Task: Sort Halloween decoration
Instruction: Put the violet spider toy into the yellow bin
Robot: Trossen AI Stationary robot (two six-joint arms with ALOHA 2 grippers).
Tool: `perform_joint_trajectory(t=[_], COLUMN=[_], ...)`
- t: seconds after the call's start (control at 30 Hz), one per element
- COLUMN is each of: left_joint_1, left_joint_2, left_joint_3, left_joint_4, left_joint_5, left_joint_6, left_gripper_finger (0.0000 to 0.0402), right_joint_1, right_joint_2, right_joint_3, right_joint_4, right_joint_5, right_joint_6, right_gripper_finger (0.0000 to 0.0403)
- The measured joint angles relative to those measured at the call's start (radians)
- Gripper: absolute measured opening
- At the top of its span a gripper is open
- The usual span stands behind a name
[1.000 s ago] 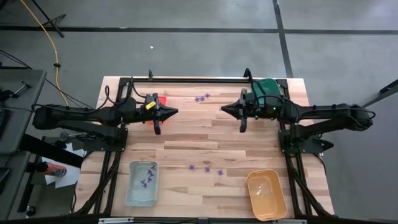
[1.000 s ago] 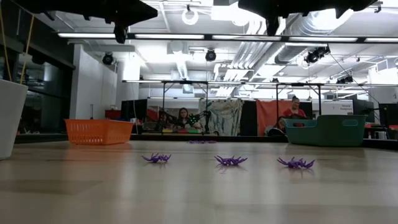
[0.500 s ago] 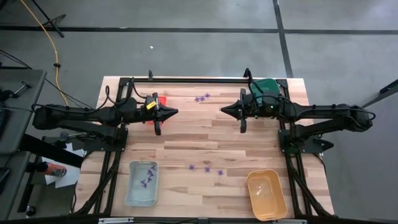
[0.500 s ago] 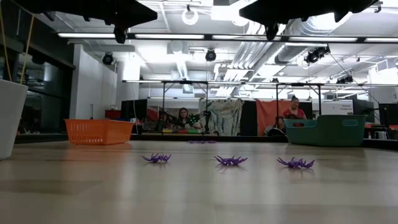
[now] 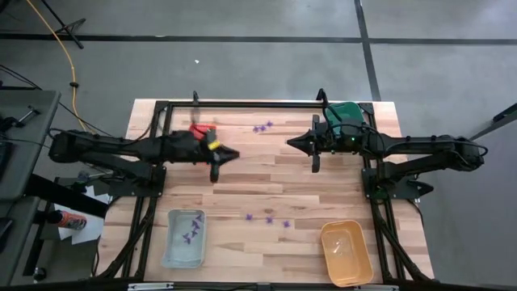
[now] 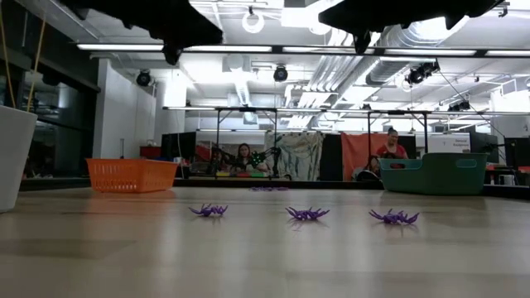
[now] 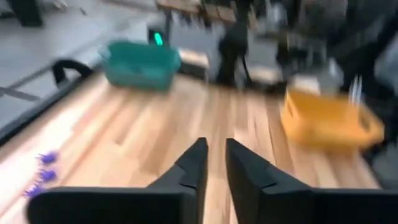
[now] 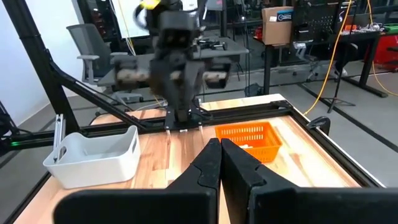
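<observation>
The Halloween decoration shows as tiny purple pieces. Three lie near the table's middle (image 5: pixel 268 218), seen up close in the low view (image 6: pixel 307 213). A few lie by the far edge (image 5: pixel 262 127), and some sit in the pale blue tray (image 5: pixel 184 238). My left gripper (image 5: pixel 237 153) hovers high over the far-left part of the table, pointing toward the right edge. Its fingers (image 7: pixel 214 163) stand a little apart with nothing between them. My right gripper (image 5: pixel 289 141) faces it from the right, also high, shut (image 8: pixel 219 146) and empty.
A red tray (image 5: pixel 199 129) lies partly under my left arm at the far left. A green tray (image 5: pixel 347 113) stands at the far right, under my right arm. An orange tray (image 5: pixel 346 252) sits at the near right. Bare wood lies between the two grippers.
My left gripper has gone a short way toward the table's right edge and slightly toward the near edge, tipping its nose down a little. It now covers less of the red tray. The purple pieces lie where they were.
</observation>
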Motion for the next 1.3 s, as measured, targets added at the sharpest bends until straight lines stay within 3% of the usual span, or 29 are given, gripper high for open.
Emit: perform_joint_trajectory(t=[0.23, 0.43, 0.5, 0.63, 0.73, 1.13, 1.3], left_joint_1=[-0.130, -0.193, -0.204, -0.225, -0.248, -0.310, -0.318], left_joint_2=[0.239, 0.432, 0.494, 0.609, 0.679, 0.817, 0.820], left_joint_3=[0.163, 0.174, 0.174, 0.174, 0.174, 0.178, 0.178], left_joint_4=[-0.289, -0.252, -0.226, -0.143, -0.073, -0.012, -0.013], left_joint_5=[0.002, 0.004, 0.052, 0.194, 0.242, 0.185, 0.119], left_joint_6=[0.190, 0.261, 0.257, 0.254, 0.254, 0.254, 0.228], left_gripper_finger=[0.0123, 0.0172, 0.0179, 0.0183, 0.0184, 0.0183, 0.0133], right_joint_1=[0.000, 0.000, 0.000, 0.000, 0.000, 0.000, 0.000], right_joint_2=[0.000, 0.000, 0.000, 0.000, 0.000, 0.000, 0.000], right_joint_3=[0.000, 0.000, 0.000, 0.000, 0.000, 0.000, 0.000], right_joint_4=[-0.049, -0.129, -0.153, -0.191, -0.214, -0.227, -0.227], right_joint_5=[0.000, 0.000, 0.000, 0.000, 0.000, 0.000, 0.000], right_joint_6=[0.000, 0.000, 0.000, 0.000, -0.002, -0.003, 0.002], right_gripper_finger=[0.0005, 0.0005, 0.0005, 0.0005, 0.0005, 0.0005, 0.0005])
